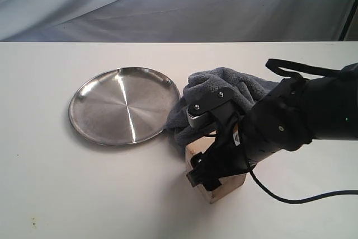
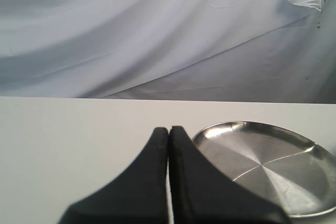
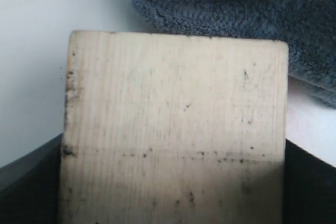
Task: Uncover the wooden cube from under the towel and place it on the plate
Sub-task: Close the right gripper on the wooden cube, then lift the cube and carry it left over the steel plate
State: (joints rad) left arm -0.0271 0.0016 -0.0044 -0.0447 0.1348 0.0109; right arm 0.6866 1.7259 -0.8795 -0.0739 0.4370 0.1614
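The wooden cube (image 1: pixel 226 187) stands on the table in front of the bunched grey-blue towel (image 1: pixel 224 85), fully uncovered. My right gripper (image 1: pixel 197 148) reaches over it from the right, one finger on the far side and one on the near side. In the right wrist view the cube (image 3: pixel 173 103) fills the space between the dark fingers (image 3: pixel 26 182), which press against both its edges, with the towel (image 3: pixel 236 3) just beyond. The steel plate (image 1: pixel 123 113) lies left of the towel with nothing on it. My left gripper (image 2: pixel 169 128) is shut and holds nothing, with the plate (image 2: pixel 273 166) beside it.
The towel's edge touches the plate's right rim. A black cable (image 1: pixel 291 197) trails from the right arm across the table at the front right. A pale cloth backdrop (image 1: pixel 168 4) hangs behind the white table (image 1: pixel 56 194).
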